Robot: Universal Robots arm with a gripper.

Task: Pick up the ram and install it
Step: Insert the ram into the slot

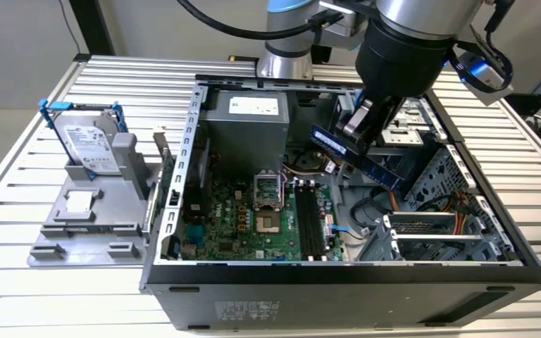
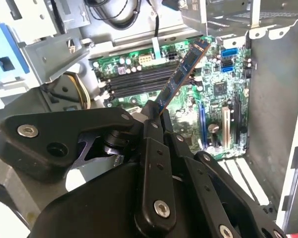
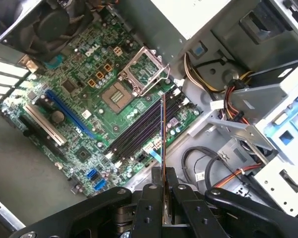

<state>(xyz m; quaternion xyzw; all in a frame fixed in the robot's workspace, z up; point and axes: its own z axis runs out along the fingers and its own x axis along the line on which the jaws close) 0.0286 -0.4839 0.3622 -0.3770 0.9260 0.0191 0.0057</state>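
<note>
- Tool (image 1: 353,132) is clamped on the ram (image 1: 380,172), with its two black fingers (image 3: 150,198) squeezing the thin stick.
- The ram hangs tilted in the air over the open computer case (image 1: 346,276).
- In the exterior view, the ram is at about 1 o'clock from the long black slots (image 1: 310,222) on the green motherboard (image 1: 242,229), and it is not touching them.
- In the first wrist view, the ram's thin edge points at a wide angle to the slots.
- A hard drive (image 1: 90,141) in a blue frame stands on the tabletop (image 1: 26,296), at 9 o'clock from the case.
</note>
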